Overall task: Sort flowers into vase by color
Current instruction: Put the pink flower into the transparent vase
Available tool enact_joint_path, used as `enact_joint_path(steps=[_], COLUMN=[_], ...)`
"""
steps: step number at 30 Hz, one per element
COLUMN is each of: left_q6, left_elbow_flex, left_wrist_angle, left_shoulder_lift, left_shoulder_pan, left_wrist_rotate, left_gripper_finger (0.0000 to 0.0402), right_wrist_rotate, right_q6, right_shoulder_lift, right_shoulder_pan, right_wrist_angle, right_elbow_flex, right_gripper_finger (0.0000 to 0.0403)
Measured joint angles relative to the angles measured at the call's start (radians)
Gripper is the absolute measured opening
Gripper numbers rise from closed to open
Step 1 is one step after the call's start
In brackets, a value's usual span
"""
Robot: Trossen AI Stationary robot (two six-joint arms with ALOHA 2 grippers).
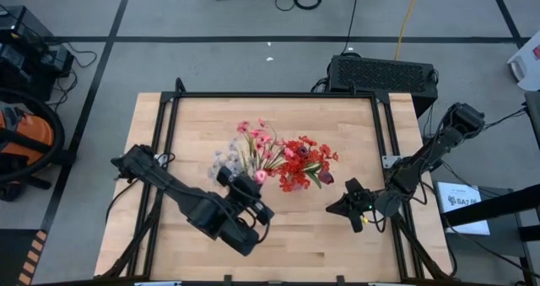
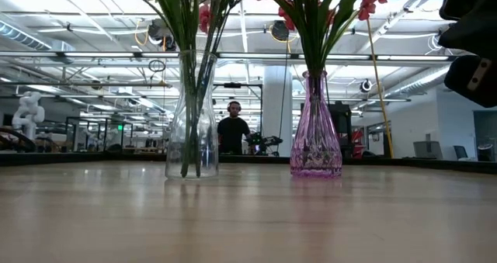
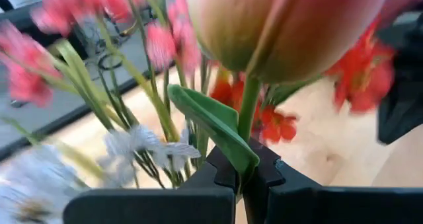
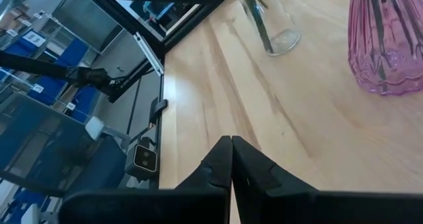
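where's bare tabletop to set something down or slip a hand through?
Free: the far strip of the wooden tabletop, and the near-left corner. Crowded: the middle, where the clear glass vase and pink glass vase stand close. The left end effector holds a pink tulip there; the shut right end effector sits near-right.

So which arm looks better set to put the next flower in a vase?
The left: its gripper is shut on a pink tulip beside the bouquets. The right gripper is shut and empty.

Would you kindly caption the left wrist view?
Left end effector grips a pink tulip stem beside vased flowers.
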Motion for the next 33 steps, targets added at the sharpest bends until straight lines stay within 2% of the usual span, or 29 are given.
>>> enact_joint_path(steps=[6, 11, 19, 26, 33], left_q6=[-0.116, -0.168, -0.155, -0.032, 0.025], left_elbow_flex=[-0.133, -0.192, -0.194, -0.16, -0.133], left_wrist_angle=[0.035, 0.056, 0.078, 0.145, 0.144], left_shoulder_lift=[-0.002, -0.002, -0.002, -0.002, -0.002], left_shoulder_pan=[-0.005, -0.005, -0.006, -0.004, 0.002], left_wrist_rotate=[0.002, 0.044, 0.101, 0.132, 0.141], left_gripper_finger=[0.0011, 0.0024, 0.003, 0.0036, 0.0092], right_wrist_rotate=[-0.003, -0.003, -0.029, -0.03, -0.029], right_q6=[0.0, -0.001, -0.008, -0.008, -0.008], right_shoulder_lift=[0.0, 0.0, 0.0, 0.0, 0.0], right_shoulder_pan=[0.0, 0.0, 0.0, 0.0, 0.0], right_wrist_angle=[0.0, -0.002, -0.009, -0.011, -0.019], right_elbow_flex=[0.0, 0.0, 0.0, 0.0, 0.0], right_gripper_finger=[0.0, 0.0, 0.0, 0.0, 0.0])
